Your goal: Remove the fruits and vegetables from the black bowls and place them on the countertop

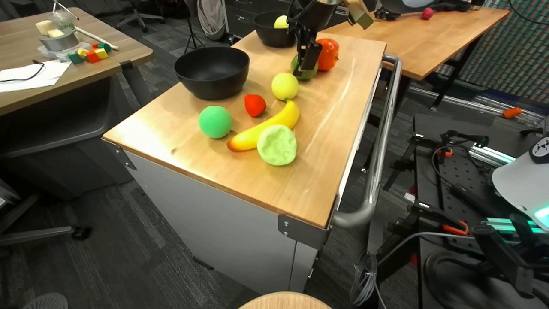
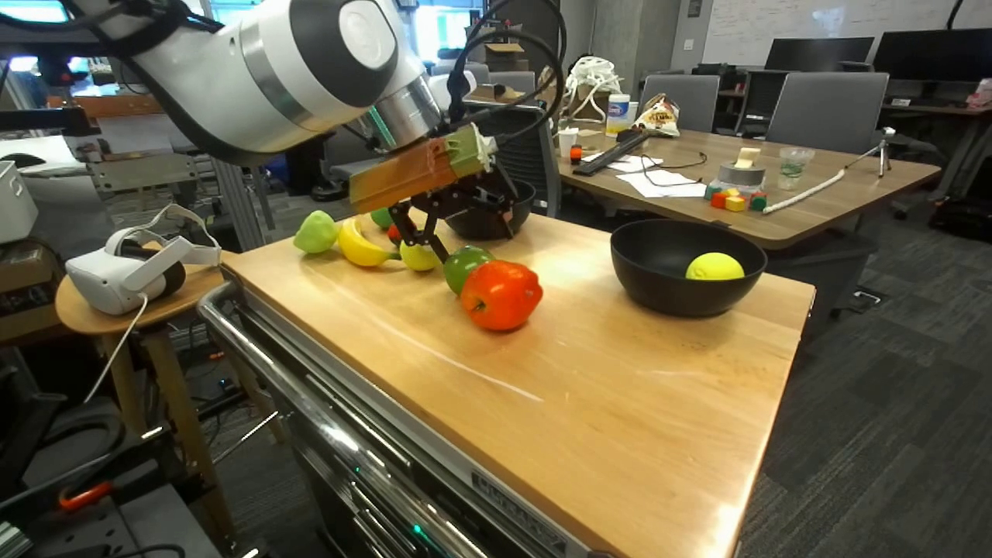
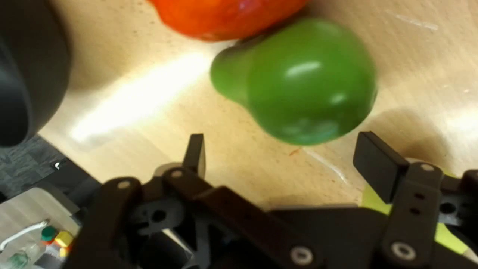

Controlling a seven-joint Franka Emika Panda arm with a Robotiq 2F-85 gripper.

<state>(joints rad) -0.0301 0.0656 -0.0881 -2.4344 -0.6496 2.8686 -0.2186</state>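
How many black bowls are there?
2, both on the wooden countertop: one black bowl holds a yellow fruit; the other black bowl sits near the small red piece.

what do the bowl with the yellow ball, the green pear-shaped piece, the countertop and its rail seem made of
Black bowl: smooth, satin, perhaps plastic; soft sheen.
Green pear-shaped piece: glossy, likely plastic; sharp highlights.
Countertop: varnished wood, seemingly; grain and glare.
Rail: polished metal; mirror-like reflections.

- I see countertop: smooth wood, glossy
- rail handle: polished metal
- black bowls: smooth, matt
- green pear: glossy, plastic-looking
- cabbage: matt, dimpled
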